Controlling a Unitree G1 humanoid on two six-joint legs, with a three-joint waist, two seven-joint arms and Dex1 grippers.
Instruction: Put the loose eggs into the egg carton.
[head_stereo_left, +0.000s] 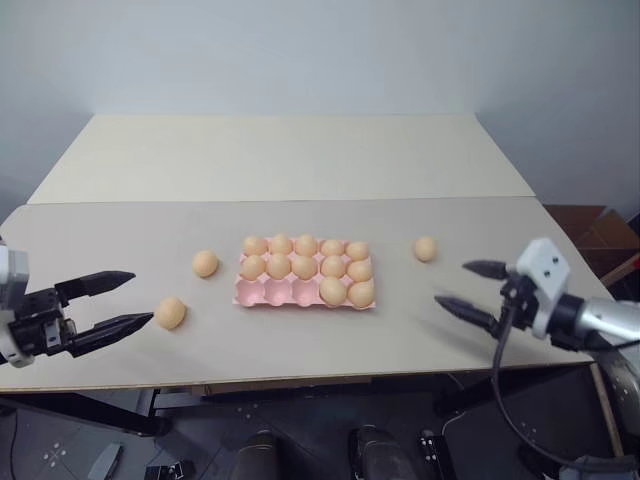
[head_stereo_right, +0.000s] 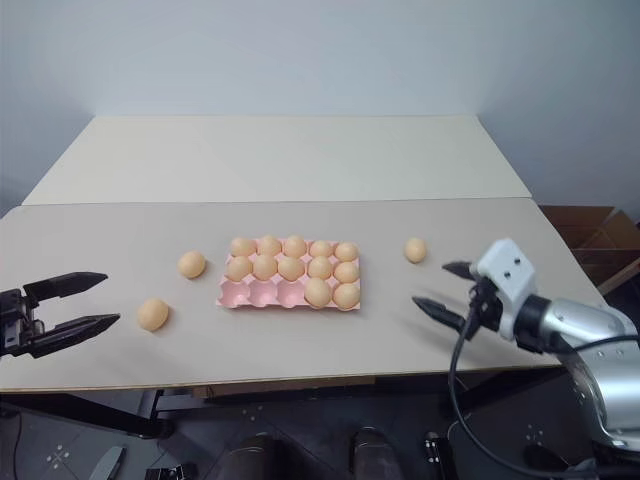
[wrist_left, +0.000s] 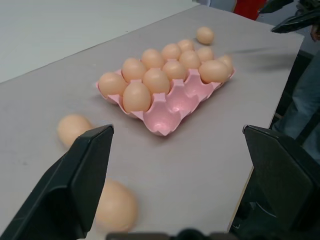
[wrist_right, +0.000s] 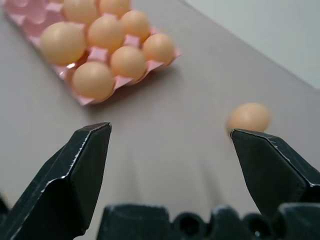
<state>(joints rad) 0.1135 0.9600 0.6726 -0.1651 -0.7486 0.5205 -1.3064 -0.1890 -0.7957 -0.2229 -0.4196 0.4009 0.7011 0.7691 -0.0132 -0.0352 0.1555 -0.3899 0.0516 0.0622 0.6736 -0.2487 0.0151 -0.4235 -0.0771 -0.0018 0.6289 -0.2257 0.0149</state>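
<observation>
Eggs (head_stereo_left: 205, 263) and pink egg carton (head_stereo_left: 270, 293) bear no readable writing; both hands, left hand (head_stereo_left: 128, 299) and right hand (head_stereo_left: 465, 287), gape apart, empty.

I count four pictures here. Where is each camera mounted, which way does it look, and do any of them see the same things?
Left eye, right eye: on the head, looking forward and down at the table, egg carton and three loose eggs; both arms show at the sides.
Left wrist: behind the open left claw, facing the carton, two loose eggs close by.
Right wrist: behind the open right claw, facing the carton's corner and one loose egg.
Shared: all four views see the carton.
</observation>
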